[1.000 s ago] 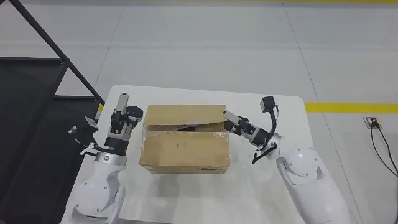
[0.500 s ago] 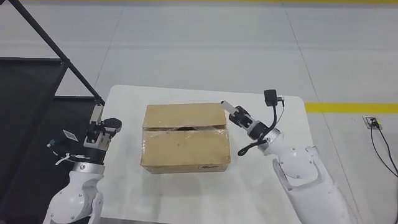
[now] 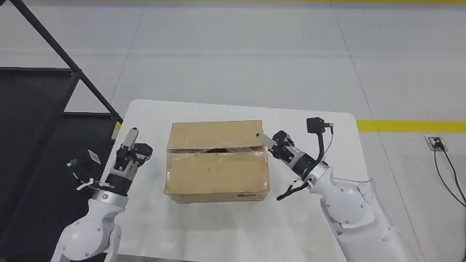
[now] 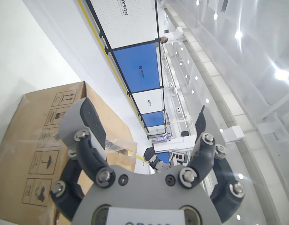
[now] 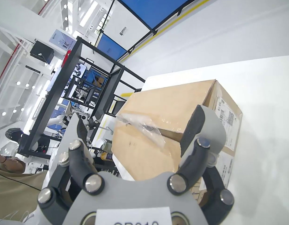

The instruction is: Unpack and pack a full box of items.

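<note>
A brown cardboard box [image 3: 216, 171] sits mid-table, its top flaps lying nearly flat, with torn clear tape [image 5: 146, 125] along the seam and a dark gap at the far flap. My left gripper [image 3: 134, 143] is open just off the box's left side, apart from it; in its wrist view the left gripper [image 4: 146, 122] holds nothing beside the printed box side [image 4: 29, 127]. My right gripper [image 3: 271, 140] is open at the box's far right corner, and the right gripper [image 5: 135, 127] frames the seam of the box [image 5: 168, 104] without holding anything.
The white table [image 3: 320, 127] has bare room on each side of the box and in front of it. A black metal frame [image 3: 44, 109] stands off the table's left edge. The far-off right gripper [image 4: 156, 159] shows past the box.
The left gripper drew back from the box's left edge, then came a little nearer again. The far flap, raised a second ago, lies flatter; the right gripper shifted slightly at the corner.
</note>
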You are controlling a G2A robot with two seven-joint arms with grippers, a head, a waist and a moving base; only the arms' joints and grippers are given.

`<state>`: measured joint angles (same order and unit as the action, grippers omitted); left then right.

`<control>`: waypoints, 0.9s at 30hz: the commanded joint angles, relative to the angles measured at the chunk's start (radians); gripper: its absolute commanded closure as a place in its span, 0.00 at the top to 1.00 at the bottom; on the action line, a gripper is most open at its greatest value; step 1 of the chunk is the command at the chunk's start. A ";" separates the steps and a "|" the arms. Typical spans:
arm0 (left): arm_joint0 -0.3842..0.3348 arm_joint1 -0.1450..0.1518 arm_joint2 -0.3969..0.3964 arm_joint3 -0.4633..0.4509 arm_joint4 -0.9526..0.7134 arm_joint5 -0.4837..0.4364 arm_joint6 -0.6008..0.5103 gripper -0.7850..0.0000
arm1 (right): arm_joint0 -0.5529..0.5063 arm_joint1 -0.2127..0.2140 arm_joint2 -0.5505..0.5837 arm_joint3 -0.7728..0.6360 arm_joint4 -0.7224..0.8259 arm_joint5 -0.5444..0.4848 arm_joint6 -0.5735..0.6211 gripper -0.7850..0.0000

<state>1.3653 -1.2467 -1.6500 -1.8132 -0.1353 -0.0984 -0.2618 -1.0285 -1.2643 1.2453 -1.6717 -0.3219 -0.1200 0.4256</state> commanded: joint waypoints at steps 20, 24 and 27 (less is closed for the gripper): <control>-0.089 0.008 0.075 0.091 0.051 0.032 -0.097 1.00 | -0.058 0.010 -0.126 -0.104 -0.639 -0.128 -0.153 1.00; -0.072 0.009 0.058 0.085 0.029 0.026 -0.090 1.00 | -0.075 0.008 -0.167 -0.131 -0.755 -0.081 -0.148 1.00; -0.054 0.010 0.047 0.080 0.014 0.017 -0.084 1.00 | -0.075 0.008 -0.167 -0.131 -0.755 -0.081 -0.148 1.00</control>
<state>1.3040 -1.2372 -1.5992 -1.7313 -0.1162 -0.0769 -0.3478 -1.1031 -1.2566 1.0778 -1.8025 -1.1087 -0.2003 0.2780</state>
